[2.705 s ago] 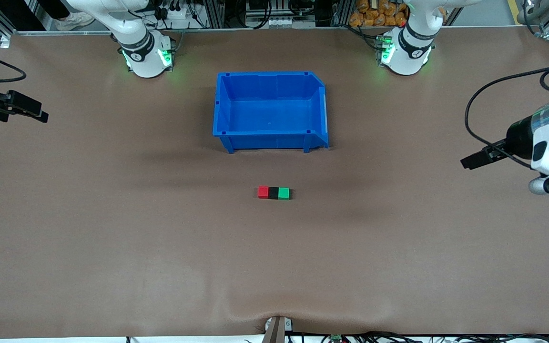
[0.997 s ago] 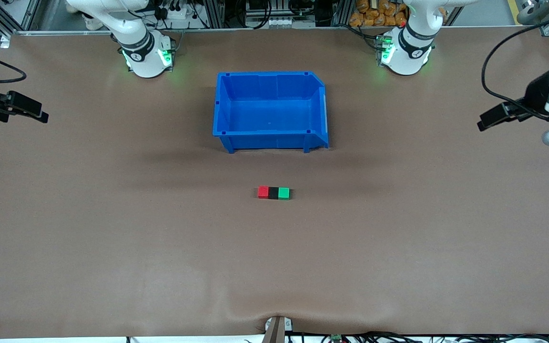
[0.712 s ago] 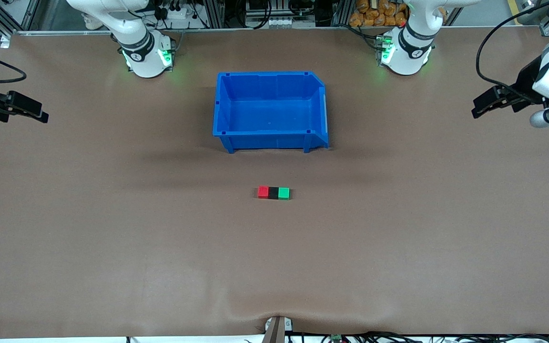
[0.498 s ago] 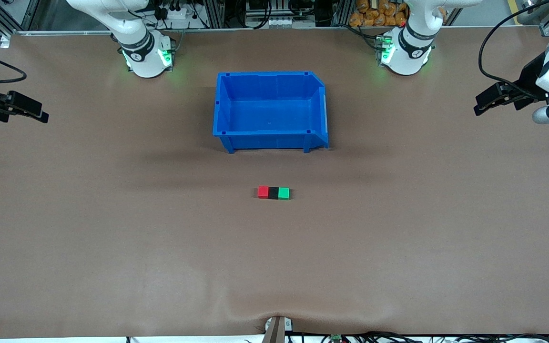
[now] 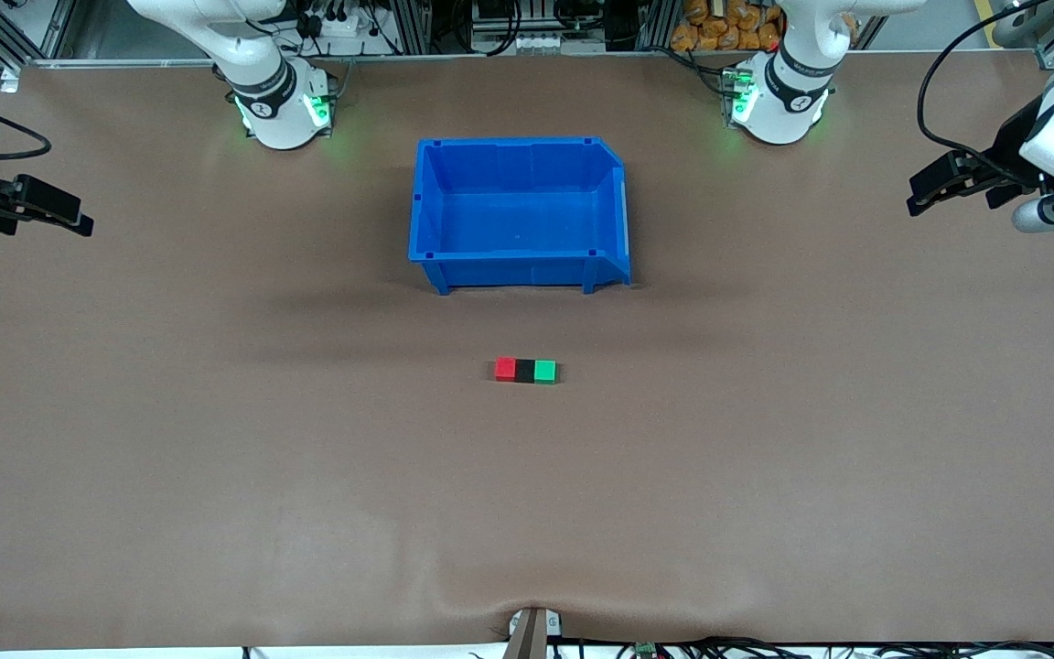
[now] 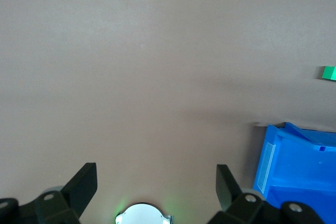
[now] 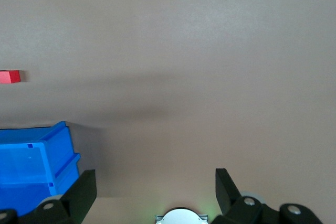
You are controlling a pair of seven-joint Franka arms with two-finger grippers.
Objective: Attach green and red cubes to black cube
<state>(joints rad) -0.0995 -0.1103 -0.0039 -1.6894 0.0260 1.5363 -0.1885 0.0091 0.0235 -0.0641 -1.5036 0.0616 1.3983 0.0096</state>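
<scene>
The red cube (image 5: 505,369), the black cube (image 5: 524,370) and the green cube (image 5: 544,371) lie joined in one row on the brown table, nearer the front camera than the blue bin, the black one in the middle. The green cube also shows in the left wrist view (image 6: 329,73), the red cube in the right wrist view (image 7: 10,76). My left gripper (image 5: 919,198) is open and empty, up over the left arm's end of the table. My right gripper (image 5: 79,222) is open and empty over the right arm's end, waiting.
An empty blue bin (image 5: 518,213) stands mid-table between the two arm bases (image 5: 280,110) (image 5: 779,105). It shows in the left wrist view (image 6: 296,169) and the right wrist view (image 7: 34,161). A cable (image 5: 934,82) loops from the left wrist.
The left arm has drawn back and up toward its end of the table, away from the cubes. The cube row and the right arm have not moved.
</scene>
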